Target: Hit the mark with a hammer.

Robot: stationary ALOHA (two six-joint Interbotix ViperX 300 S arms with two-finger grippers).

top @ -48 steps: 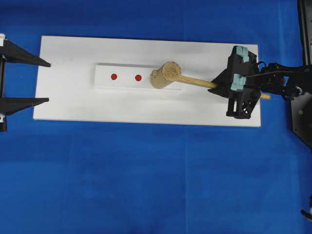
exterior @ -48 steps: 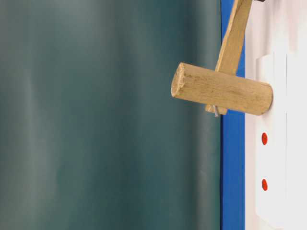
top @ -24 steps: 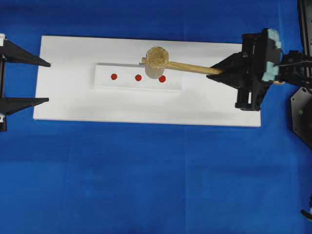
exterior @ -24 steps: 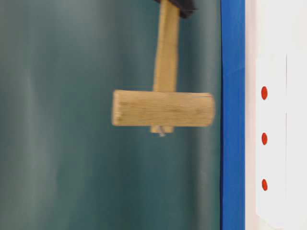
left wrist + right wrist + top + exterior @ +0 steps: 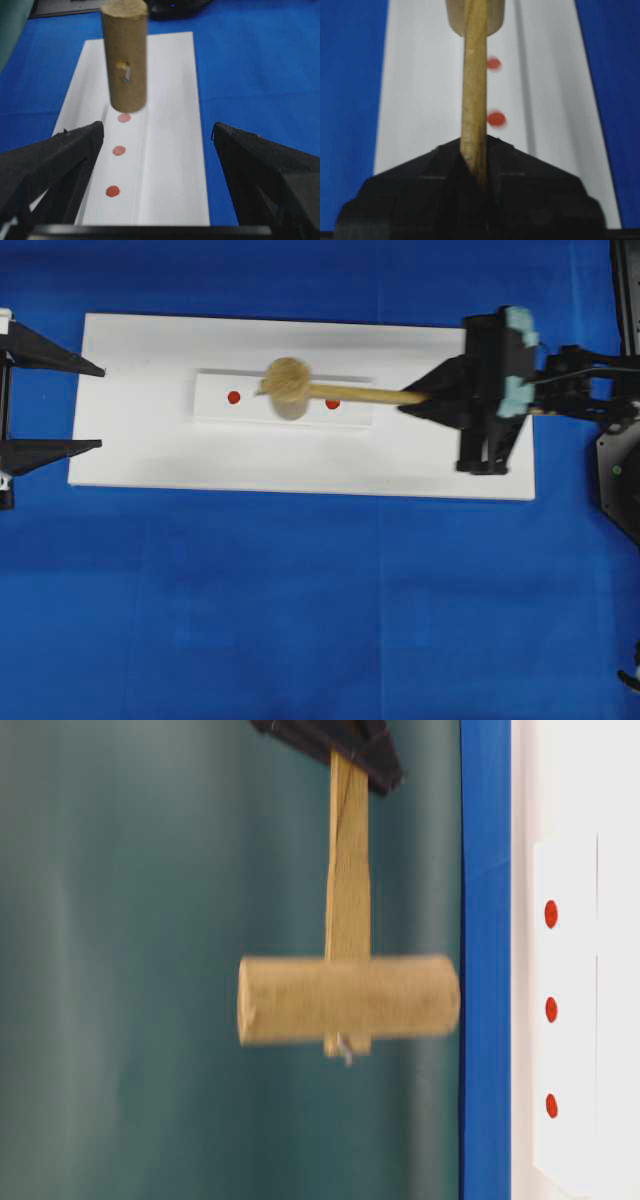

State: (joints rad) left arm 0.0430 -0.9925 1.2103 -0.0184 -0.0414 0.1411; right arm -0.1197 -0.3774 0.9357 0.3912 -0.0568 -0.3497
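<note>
1. The right gripper (image 5: 425, 398) has its jaws clamped on the handle of the hammer (image 5: 340, 393); the right wrist view shows the black jaws closed around the flat wooden handle (image 5: 474, 90).
2. The left gripper (image 5: 95, 407) hangs at the left end of the white board (image 5: 300, 460) with its jaws wide apart, holding nothing.
3. The hammer's long axis runs along the row of dots, its head (image 5: 286, 386) pointing away from the right gripper toward the left one.
4. From overhead the head covers the mark, so only two red dots show on the raised strip (image 5: 215, 400).
5. The table-level view shows what the overhead hides: the head (image 5: 348, 999) is in the air, apart from the strip, and level with the mark (image 5: 551, 1010), the middle of three dots.
6. The left wrist view also shows all three dots, the head (image 5: 124, 55) above the far one.
7. No writing can be read anywhere.
8. The board lies on a blue counter (image 5: 300, 600).
</note>
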